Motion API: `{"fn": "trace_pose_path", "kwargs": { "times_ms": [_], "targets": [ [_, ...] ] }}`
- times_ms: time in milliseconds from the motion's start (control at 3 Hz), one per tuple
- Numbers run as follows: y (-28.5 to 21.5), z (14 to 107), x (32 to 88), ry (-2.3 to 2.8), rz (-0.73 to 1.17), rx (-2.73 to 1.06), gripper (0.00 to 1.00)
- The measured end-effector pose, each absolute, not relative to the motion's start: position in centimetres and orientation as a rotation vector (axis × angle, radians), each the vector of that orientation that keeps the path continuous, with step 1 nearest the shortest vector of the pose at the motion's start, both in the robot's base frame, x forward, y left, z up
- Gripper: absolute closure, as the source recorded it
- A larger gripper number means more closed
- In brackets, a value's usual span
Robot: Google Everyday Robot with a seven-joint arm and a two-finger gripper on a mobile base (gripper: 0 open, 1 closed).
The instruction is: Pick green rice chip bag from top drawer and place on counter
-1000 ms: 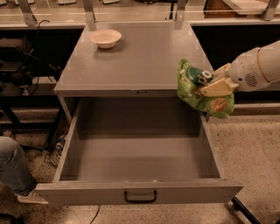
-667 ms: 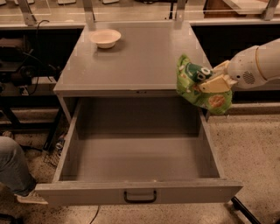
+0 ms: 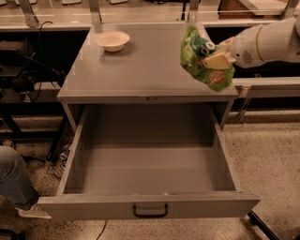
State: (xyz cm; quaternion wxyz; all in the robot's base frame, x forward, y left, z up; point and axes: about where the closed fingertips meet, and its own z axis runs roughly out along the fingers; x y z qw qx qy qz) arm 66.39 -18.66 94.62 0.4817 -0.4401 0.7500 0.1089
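Note:
The green rice chip bag (image 3: 204,61) is held in the air over the right edge of the counter (image 3: 140,65). It is crumpled and hangs a little above the surface. My gripper (image 3: 216,57) comes in from the right on a white arm and is shut on the bag's right side. The top drawer (image 3: 150,161) is pulled fully open below the counter and its inside is bare. Its front panel carries a small dark handle (image 3: 150,211).
A pale bowl (image 3: 112,40) sits at the counter's back left. A long pale bench with metal posts (image 3: 96,11) runs behind the cabinet. A person's leg and shoe (image 3: 16,185) are at the lower left on the speckled floor.
My gripper has carried the bag up and to the left, from beside the cabinet's right side to over the counter's right edge.

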Motion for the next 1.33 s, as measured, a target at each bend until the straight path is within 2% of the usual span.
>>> {"fn": "trace_pose_path", "kwargs": {
  "times_ms": [667, 1333],
  "targets": [
    [-17.1, 92.9, 75.5, 1.885, 0.24, -0.924, 0.97],
    [-16.3, 91.0, 78.5, 1.948, 0.26, -0.88, 0.51]
  ]
}}
